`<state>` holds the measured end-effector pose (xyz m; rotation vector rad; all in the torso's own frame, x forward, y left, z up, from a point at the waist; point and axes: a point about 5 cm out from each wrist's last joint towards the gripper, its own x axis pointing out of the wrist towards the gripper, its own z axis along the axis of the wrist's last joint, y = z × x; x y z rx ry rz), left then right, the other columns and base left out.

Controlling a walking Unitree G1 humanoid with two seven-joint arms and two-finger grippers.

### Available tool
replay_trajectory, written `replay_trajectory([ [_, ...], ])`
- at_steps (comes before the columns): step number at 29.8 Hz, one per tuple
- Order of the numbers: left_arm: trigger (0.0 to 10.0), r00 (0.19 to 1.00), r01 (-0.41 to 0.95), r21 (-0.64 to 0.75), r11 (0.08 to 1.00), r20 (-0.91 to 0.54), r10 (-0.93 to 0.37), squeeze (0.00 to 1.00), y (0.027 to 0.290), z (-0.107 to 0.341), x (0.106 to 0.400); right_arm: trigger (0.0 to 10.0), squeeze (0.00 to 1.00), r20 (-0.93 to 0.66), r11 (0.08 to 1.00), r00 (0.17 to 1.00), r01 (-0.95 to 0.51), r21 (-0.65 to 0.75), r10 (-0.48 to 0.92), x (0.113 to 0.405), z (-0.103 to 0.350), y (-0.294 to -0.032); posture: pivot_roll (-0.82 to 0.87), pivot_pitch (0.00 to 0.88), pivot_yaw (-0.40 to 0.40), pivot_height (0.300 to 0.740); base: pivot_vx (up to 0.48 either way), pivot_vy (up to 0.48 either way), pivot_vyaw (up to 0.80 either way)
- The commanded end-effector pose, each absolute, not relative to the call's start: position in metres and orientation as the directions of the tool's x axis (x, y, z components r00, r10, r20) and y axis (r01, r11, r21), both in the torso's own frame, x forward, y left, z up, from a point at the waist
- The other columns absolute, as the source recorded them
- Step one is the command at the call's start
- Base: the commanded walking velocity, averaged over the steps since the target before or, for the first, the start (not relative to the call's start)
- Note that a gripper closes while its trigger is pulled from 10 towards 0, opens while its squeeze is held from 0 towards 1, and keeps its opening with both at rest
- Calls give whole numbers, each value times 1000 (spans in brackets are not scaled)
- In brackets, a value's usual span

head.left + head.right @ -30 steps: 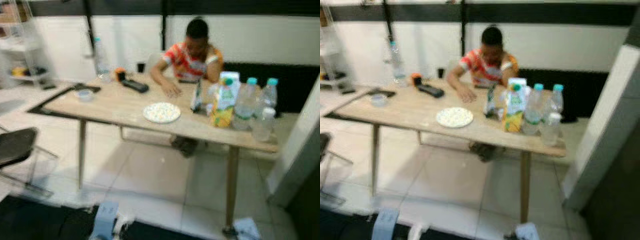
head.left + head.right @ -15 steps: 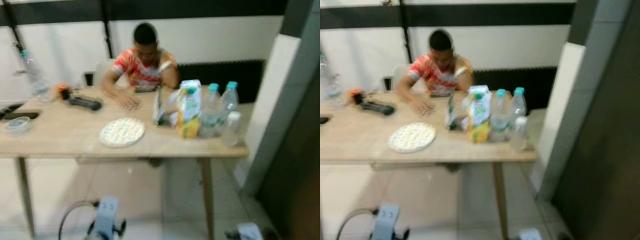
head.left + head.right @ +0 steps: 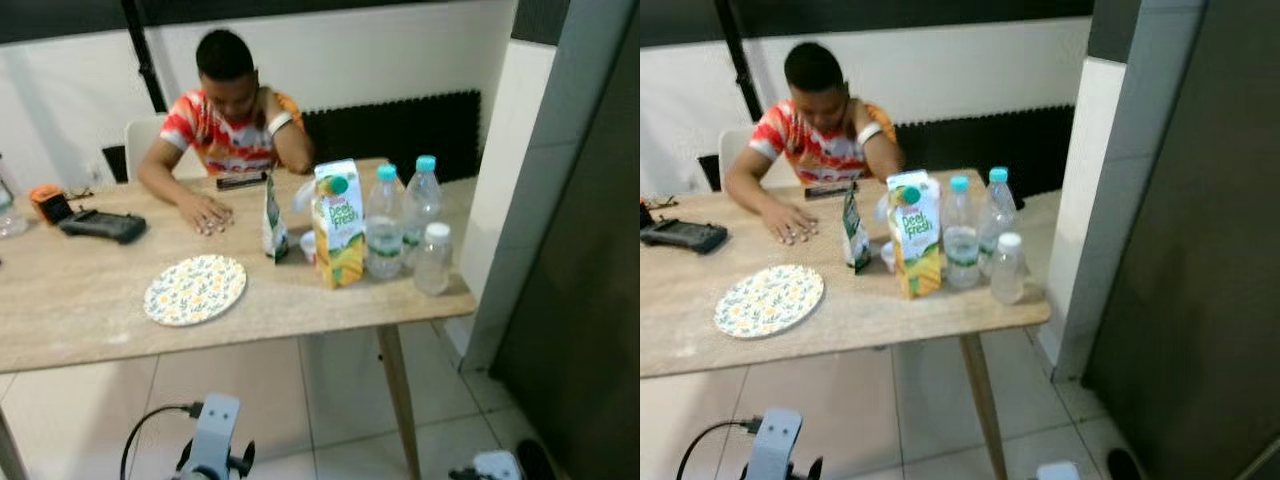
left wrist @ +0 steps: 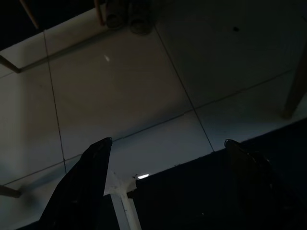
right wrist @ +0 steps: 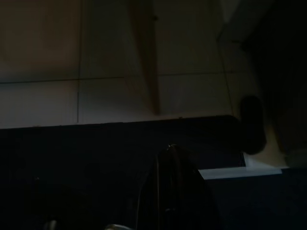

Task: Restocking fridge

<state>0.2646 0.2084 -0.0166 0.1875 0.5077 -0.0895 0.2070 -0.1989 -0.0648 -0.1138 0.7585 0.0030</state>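
On the wooden table [image 3: 90, 300], near its right end, stands a juice carton [image 3: 338, 225] with a green cap. Beside it are two water bottles [image 3: 383, 225] [image 3: 423, 205] with teal caps and a smaller white-capped bottle [image 3: 432, 258]. A green pouch [image 3: 273, 215] and a small white cup [image 3: 308, 245] stand just left of the carton. My left gripper [image 4: 167, 142] hangs low over the floor tiles, open and empty. My right gripper [image 5: 170, 149] also hangs by the floor in the dark, its fingers pressed together.
A person [image 3: 230, 120] sits at the table's far side, one hand flat on it. A patterned plate [image 3: 195, 289], a black controller [image 3: 102, 226] and a phone [image 3: 242, 181] lie on the table. A white pillar [image 3: 505, 180] and a tall dark panel [image 3: 590, 260] stand to the right.
The camera has swung right and the picture has sharpened, so the table's right end and the dark panel now sit nearer the middle. The things on the table have not moved.
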Motion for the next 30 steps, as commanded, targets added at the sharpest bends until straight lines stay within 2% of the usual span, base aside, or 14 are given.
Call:
replay_trajectory([
  [1, 10000, 860, 131, 166, 977, -509, -29, 0, 212, -22, 258, 10000, 0, -694, 992, 719, -57, -109, -35, 203, -67, -201, -31, 56, 81, 740, 0, 0, 0],
  [4, 10000, 859, 135, 177, 975, -511, -26, 0, 212, -22, 257, 10000, 0, -690, 990, 723, -76, -117, -26, 205, -65, -201, -29, 56, 75, 740, 0, 0, 0],
  [9, 10000, 862, 116, 178, 977, -507, -10, 0, 213, -22, 257, 10000, 0, -672, 983, 741, -128, -131, 7, 217, -59, -198, -27, 63, 61, 740, 0, -480, 0],
  [11, 10000, 858, 68, 176, 982, -513, 33, 0, 219, -21, 258, 10000, 0, -666, 972, 745, -181, -149, 37, 228, -53, -193, -24, 71, 44, 740, 0, 0, 0],
  [19, 10000, 869, 41, 168, 985, -492, 48, 0, 221, -18, 261, 10000, 0, -629, 950, 772, -257, -178, 92, 252, -37, -188, -35, 74, 32, 740, 0, 0, 0],
  [27, 10000, 863, 95, 152, 984, -505, -5, 0, 200, -20, 266, 10000, 0, -619, 939, 781, -271, -212, 86, 260, -30, -197, -66, 59, 57, 740, 0, 0, 0],
  [30, 10000, 860, 94, 150, 984, -510, -4, 0, 200, -20, 266, 10000, 0, -631, 937, 772, -274, -216, 80, 257, -32, -196, -63, 62, 55, 740, 0, 0, 0],
])
